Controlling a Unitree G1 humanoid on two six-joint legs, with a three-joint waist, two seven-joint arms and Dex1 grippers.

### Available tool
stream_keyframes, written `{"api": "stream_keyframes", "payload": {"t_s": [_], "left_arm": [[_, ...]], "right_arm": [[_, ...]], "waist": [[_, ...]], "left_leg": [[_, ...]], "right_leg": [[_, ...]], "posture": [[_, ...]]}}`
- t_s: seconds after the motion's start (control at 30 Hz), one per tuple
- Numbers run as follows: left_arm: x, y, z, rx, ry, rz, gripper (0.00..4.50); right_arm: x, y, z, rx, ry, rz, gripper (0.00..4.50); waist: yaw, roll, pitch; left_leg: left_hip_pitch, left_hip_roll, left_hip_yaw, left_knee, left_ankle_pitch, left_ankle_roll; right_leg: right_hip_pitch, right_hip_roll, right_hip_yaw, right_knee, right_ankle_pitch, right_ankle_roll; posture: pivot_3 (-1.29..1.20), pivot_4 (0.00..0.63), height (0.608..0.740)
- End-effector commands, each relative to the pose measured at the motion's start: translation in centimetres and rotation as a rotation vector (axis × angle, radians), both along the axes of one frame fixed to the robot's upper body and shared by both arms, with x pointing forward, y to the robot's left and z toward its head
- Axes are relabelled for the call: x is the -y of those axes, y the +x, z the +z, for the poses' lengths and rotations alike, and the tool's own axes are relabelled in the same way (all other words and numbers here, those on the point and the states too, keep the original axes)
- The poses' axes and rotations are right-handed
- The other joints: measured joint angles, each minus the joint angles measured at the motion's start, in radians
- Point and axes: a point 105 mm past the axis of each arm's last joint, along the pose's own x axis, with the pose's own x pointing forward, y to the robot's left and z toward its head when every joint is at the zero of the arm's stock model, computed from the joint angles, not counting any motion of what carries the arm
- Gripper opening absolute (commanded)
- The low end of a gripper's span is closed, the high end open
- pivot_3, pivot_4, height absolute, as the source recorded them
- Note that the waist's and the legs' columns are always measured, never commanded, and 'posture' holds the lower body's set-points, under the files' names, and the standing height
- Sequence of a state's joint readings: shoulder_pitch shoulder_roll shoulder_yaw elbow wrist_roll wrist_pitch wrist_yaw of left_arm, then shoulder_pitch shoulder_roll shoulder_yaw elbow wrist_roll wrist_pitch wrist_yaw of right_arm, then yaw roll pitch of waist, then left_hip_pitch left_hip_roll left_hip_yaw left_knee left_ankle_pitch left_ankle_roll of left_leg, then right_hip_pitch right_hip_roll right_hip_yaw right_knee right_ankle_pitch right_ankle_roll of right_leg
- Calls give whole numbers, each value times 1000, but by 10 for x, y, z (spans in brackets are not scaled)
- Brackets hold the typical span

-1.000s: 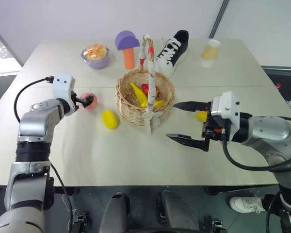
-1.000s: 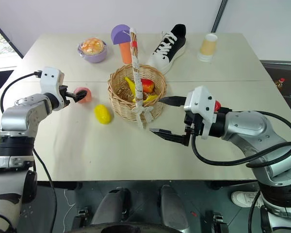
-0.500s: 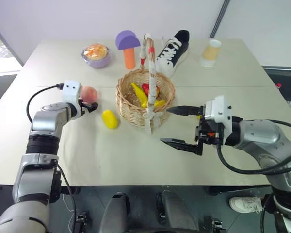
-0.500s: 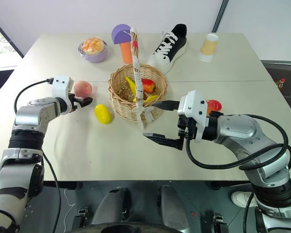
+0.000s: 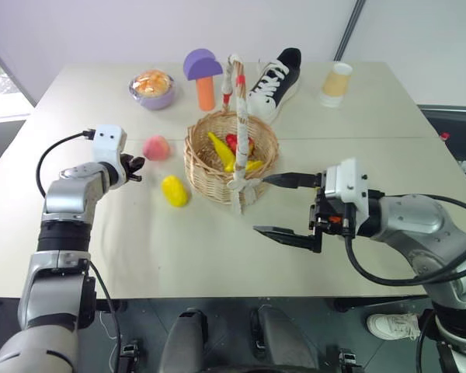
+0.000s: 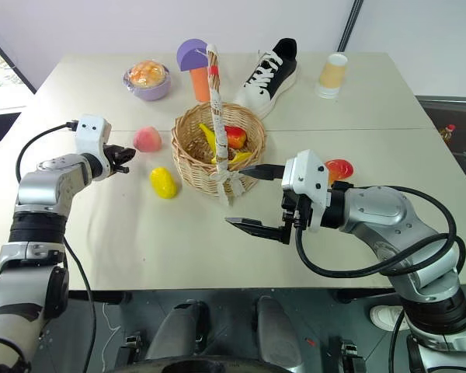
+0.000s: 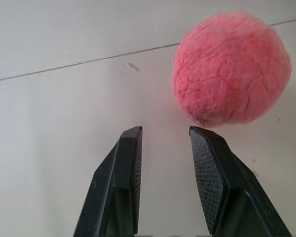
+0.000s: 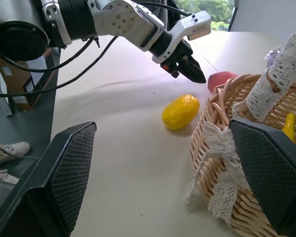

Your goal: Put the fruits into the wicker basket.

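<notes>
The pink-orange peach rests on the table just past the tips of my left gripper, not held. In the left wrist view the two fingers stand nearly together with nothing between them, and the peach lies beyond them. A yellow lemon lies between the peach and the wicker basket, which holds yellow and red pieces. The red-and-yellow mango lies behind my right arm. My right gripper hangs wide open and empty, in front of the basket on its right side.
Along the far side stand a lilac bowl with a bun, a purple-capped mushroom toy, a black-and-white shoe and a paper cup. The basket's tall cloth-wrapped handle rises over its middle.
My left gripper's fingers have closed from wide open. The peach, between them half a second ago, has slipped out and now sits free just beyond the tips, toward the basket.
</notes>
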State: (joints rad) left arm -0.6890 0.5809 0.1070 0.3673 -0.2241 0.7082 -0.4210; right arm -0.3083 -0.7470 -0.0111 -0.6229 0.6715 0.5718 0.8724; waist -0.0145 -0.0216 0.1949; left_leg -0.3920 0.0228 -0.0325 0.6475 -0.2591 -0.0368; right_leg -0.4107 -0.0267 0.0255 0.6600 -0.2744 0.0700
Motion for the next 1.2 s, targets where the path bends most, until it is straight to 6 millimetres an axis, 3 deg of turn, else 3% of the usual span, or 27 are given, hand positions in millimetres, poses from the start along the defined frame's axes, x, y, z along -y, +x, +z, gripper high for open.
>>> {"api": "stream_keyframes", "payload": {"t_s": [0.03, 0.13, 0.3, 0.5, 0.87, 1.2], "left_arm": [[1, -6, 28, 90, -33, -38, 2882], [16, -15, 37, 103, -52, -119, 4422], [26, -23, 40, 95, -22, -168, 4422], [18, -8, 42, 113, 55, -66, 4422], [37, 22, 35, 87, 31, -86, 4422], [47, 33, 20, 40, 20, -105, 4422]], "right_arm": [[-3, -3, 7, 40, 15, 26, 4500], [-3, -3, 8, 41, 16, 26, 4500], [-4, -2, 8, 41, 15, 27, 4500], [-5, 0, 9, 44, 16, 32, 4500], [-9, 2, 12, 51, 22, 38, 4500], [-11, 1, 13, 53, 27, 29, 4500]], "waist": [[0, 0, 0], [2, 0, 0], [0, 0, 0], [0, 0, 0], [0, 0, 0], [-2, 0, 0]], "left_leg": [[0, 0, 0, 0, 0, 0], [0, 0, 0, 0, 0, 0], [0, 0, 0, 0, 0, 0], [1, 0, 0, 0, 0, 0], [0, -1, 0, 0, 0, 0], [0, -1, 0, 1, 0, 0]], "right_leg": [[0, 0, 0, 0, 0, 0], [0, 0, 0, 0, 0, 0], [0, 0, 0, 0, 0, 0], [0, 0, 0, 1, 0, 0], [0, 0, 0, 1, 0, 0], [0, 0, 0, 2, 0, 0]], "posture": [[0, 150, 740], [0, 150, 740], [0, 150, 740], [0, 150, 740], [0, 150, 740], [0, 150, 740]]}}
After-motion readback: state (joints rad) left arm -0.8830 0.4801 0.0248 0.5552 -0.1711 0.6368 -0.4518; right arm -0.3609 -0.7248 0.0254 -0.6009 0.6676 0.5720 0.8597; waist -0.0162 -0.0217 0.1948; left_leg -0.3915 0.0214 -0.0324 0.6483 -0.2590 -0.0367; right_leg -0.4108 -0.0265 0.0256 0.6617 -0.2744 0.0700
